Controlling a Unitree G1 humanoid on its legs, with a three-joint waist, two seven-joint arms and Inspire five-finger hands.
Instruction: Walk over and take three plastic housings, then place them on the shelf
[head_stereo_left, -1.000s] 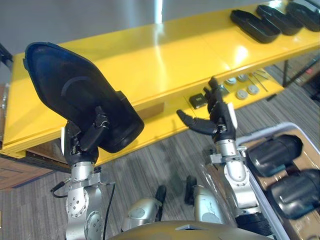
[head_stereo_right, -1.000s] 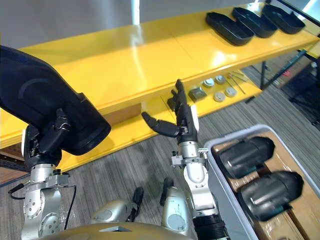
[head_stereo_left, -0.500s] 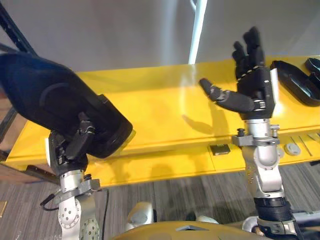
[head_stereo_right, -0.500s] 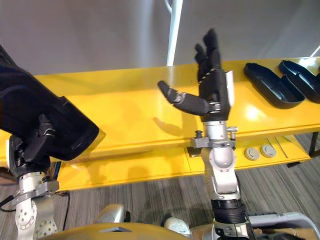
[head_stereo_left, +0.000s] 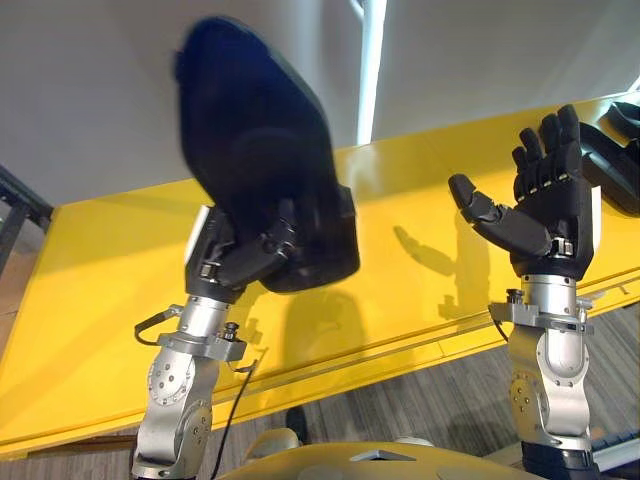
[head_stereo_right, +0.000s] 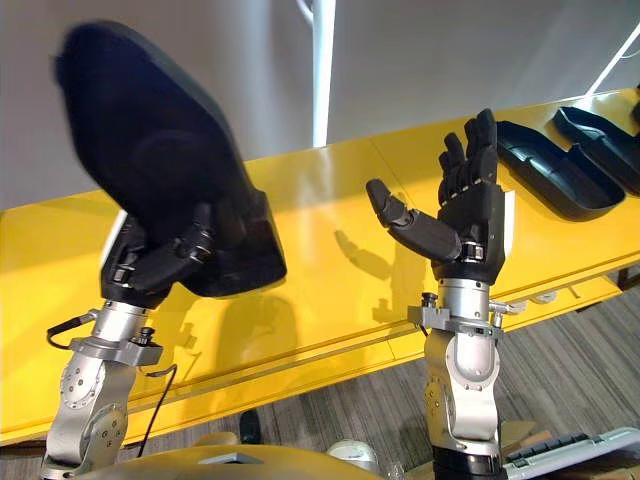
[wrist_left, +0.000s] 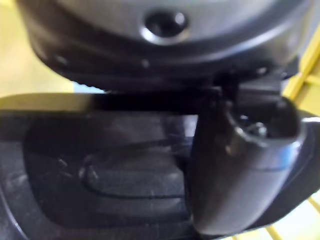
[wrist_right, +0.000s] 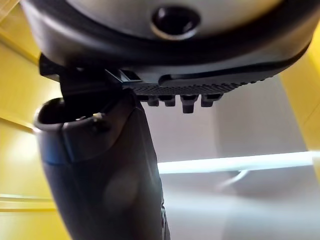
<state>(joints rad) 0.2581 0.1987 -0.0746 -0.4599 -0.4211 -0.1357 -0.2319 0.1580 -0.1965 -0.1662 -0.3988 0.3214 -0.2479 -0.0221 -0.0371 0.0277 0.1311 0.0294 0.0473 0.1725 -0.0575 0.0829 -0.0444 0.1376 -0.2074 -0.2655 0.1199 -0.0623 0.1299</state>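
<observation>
My left hand is shut on a large black plastic housing, held upright above the yellow shelf; the left wrist view shows the thumb pressed across the housing. My right hand is raised over the shelf's right part, open, fingers straight up and thumb out, holding nothing. More black housings lie on the shelf at the far right.
The shelf's front edge runs across below both hands, with grey carpet floor under it. A grey wall with a bright light strip rises behind the shelf. A white bin corner shows at the lower right.
The camera has shifted. My left hand has lifted the housing and swung it rightward, up over the shelf. My right hand has risen over the shelf, still open.
</observation>
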